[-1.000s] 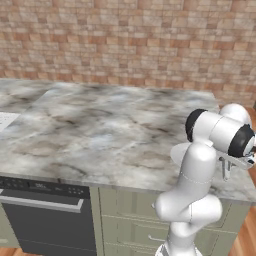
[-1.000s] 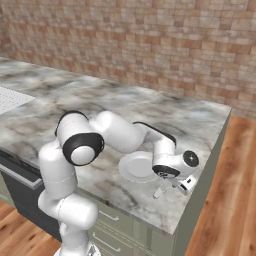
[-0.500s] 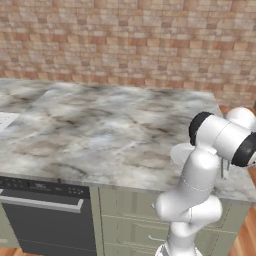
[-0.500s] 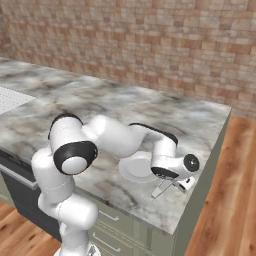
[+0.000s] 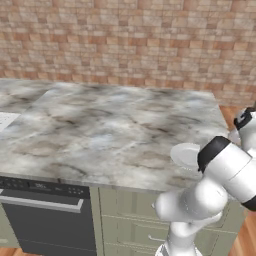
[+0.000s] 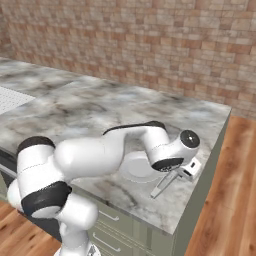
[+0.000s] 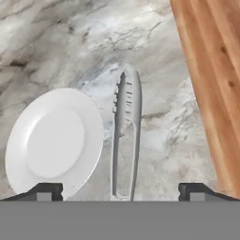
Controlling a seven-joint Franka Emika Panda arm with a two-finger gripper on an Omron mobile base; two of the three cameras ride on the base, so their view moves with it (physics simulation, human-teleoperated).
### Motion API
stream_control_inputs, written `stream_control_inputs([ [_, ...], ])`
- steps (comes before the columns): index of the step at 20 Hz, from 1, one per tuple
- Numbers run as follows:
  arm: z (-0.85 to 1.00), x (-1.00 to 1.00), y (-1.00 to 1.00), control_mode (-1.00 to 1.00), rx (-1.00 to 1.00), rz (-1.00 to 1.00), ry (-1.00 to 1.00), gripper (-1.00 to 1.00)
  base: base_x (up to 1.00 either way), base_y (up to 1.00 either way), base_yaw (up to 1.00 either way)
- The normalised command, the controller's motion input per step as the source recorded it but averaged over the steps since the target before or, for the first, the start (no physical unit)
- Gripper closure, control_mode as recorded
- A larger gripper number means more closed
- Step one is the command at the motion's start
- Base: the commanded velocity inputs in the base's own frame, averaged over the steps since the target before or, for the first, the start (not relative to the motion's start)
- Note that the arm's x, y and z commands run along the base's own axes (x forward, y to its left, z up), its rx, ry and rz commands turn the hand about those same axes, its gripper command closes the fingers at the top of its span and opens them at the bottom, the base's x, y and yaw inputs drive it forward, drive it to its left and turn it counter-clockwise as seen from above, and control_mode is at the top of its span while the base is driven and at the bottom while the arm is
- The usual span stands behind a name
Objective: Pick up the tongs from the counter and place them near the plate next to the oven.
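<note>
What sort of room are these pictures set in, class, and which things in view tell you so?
Most likely a kitchen, and a rendered one. A marble counter over drawer fronts runs beneath a brick wall, a dark appliance front sits under it, and a white plate lies beside tongs on top.

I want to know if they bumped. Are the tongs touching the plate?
Apart. The hand view shows a thin strip of counter between the tongs and the plate.
</note>
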Motion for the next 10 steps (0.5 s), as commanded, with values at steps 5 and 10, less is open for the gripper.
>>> stream_control_inputs([
  [5,0.14,-1.0,0.62,-1.0,-0.2,-0.05,0.0,-1.0,0.0,0.0,0.0],
  [10,0.03,-0.94,1.0,-1.0,-0.14,-0.03,0.0,-1.0,0.0,0.0,0.0],
])
